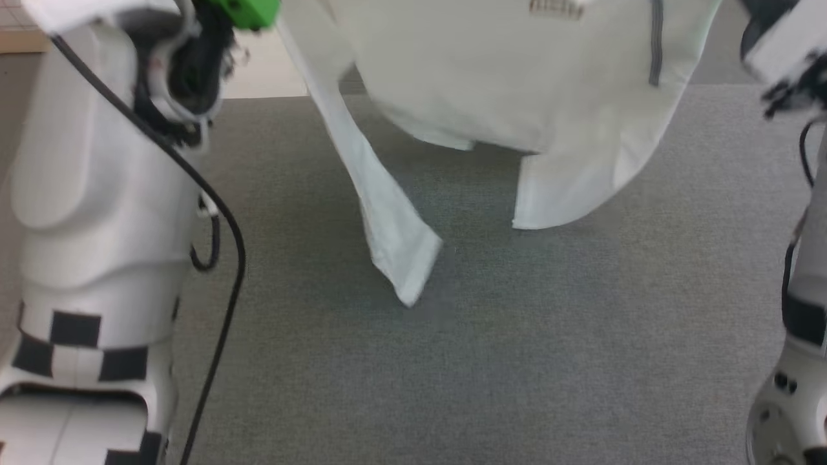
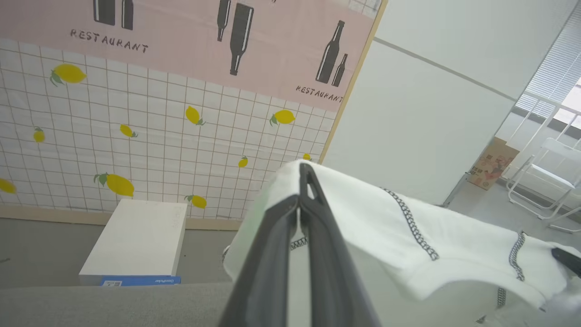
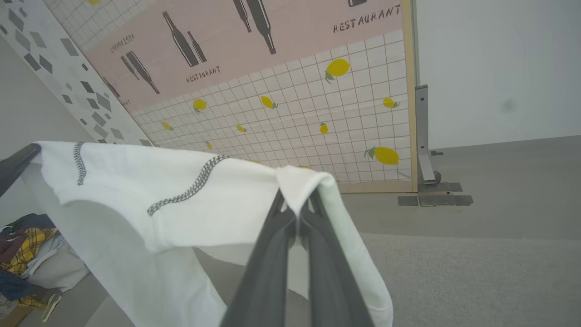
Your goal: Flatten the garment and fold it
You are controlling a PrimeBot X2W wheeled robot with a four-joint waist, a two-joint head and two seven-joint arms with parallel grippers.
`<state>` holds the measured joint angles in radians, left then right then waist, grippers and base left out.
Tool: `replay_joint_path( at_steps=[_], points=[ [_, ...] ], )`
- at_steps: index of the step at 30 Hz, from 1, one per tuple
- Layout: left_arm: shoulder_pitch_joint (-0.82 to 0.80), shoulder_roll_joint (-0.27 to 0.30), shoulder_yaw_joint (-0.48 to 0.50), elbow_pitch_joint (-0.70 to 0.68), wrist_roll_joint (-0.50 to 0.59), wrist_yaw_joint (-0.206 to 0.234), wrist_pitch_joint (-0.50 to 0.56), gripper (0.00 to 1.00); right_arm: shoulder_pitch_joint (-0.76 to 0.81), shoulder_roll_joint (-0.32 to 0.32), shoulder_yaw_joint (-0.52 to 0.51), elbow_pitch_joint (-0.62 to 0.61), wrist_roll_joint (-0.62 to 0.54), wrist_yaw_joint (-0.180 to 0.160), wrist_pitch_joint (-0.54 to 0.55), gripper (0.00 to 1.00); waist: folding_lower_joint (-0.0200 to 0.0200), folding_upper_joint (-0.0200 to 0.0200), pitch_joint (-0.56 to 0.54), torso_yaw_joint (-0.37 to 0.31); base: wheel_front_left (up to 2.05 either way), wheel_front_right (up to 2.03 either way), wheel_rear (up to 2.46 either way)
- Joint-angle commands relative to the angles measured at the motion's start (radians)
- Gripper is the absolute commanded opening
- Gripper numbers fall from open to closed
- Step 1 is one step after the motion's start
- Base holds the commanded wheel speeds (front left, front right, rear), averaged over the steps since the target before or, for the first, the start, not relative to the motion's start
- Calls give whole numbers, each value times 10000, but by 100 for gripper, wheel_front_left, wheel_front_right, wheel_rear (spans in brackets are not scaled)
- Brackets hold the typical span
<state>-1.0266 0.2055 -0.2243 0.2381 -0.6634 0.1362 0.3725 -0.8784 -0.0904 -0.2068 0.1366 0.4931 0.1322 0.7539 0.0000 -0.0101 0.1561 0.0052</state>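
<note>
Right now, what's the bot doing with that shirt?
The robot holds the garment up above the grey surface, spread between its two arms. The left gripper and the right gripper are each shut on an edge of the fabric. One sleeve hangs down toward the surface. Nothing is flattened or folded yet.

Reads "RESTAURANT" in dark capitals, repeated beside bottle silhouettes, on the pink band of the wall panel in both wrist views; illegible print on a small brownish label on the garment and a blue strip of the white box.
</note>
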Motion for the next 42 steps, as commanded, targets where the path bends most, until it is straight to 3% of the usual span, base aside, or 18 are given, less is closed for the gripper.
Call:
replay_joint_path(
  at_steps=[1, 7, 15, 24, 34, 42],
  points=[
    [-362, 86, 92, 115, 13, -64, -155, 0, -398, 60, -54, 148, 79, -15, -102, 0, 0, 99, 26, -36, 0, 0, 0],
    [-1694, 408, 19, 1180, 646, 102, -455, 0, -2177, 83, 51, 1228, -948, -15, -429, 0, 0, 99, 541, -145, 0, 0, 0],
    [-3878, 893, -495, 2373, 1946, 413, -859, 0, -5170, 246, -38, 2850, -2607, -15, -1455, 0, 0, 99, 2238, -356, 0, 0, 0],
    [-5868, 845, -417, 2768, 2504, 476, -2727, 0, -7802, 352, -167, 4352, -3201, -15, -3561, 0, 0, 99, 3512, -395, 0, 0, 0],
    [-5603, 668, -240, 3698, 2111, 28, -4015, 0, -7702, -230, 121, 5169, -2560, -15, -4286, 0, 0, 99, 3808, 6, 0, 0, 0],
    [-3986, 253, -213, 4708, 1458, -574, -4595, 0, -5446, -953, 889, 4985, -1545, -15, -4393, 0, 0, 99, 3059, 404, 0, 0, 0]
  ],
)
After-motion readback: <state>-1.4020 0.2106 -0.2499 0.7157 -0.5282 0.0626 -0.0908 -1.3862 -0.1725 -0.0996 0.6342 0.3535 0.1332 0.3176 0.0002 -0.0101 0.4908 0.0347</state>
